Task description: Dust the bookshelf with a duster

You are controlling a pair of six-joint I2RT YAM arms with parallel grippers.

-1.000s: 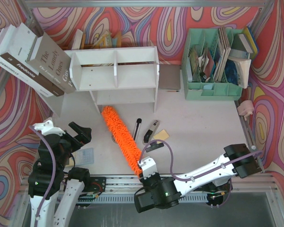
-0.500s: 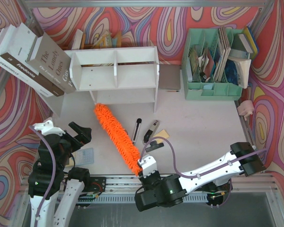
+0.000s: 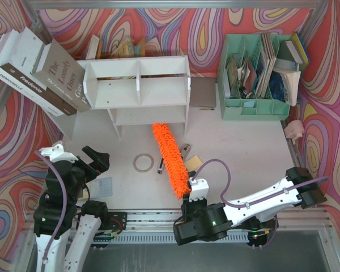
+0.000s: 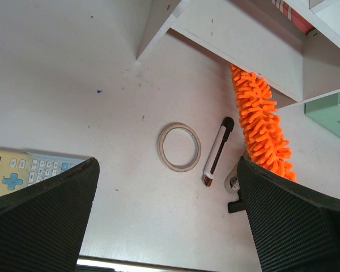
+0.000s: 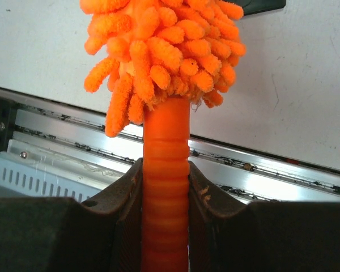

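At the upper left of the overhead frame lean stacked books, among them a white book (image 3: 14, 59) with "Fredonia" on its spine and a grey-brown book (image 3: 62, 76) lettered "The Lonely Ones". Below them, at lower left, the left end effector (image 3: 96, 161) hangs above the surface (image 3: 243, 147) with its jaws spread wide and nothing between them. A calculator (image 3: 103, 186) lies just beside it, and a tape ring (image 3: 142, 163) a little further right.

The white bookshelf (image 3: 139, 90) stands at upper centre. The orange duster (image 3: 170, 158) runs diagonally through the lower centre, its fluffy tip meeting the front edge of the lower tier, right of the middle. A marker lies between the ring and the duster.

The right end effector (image 5: 165, 187) is clamped tight on the duster's ribbed handle. A mint-green organizer (image 3: 255, 107) fills the upper right.
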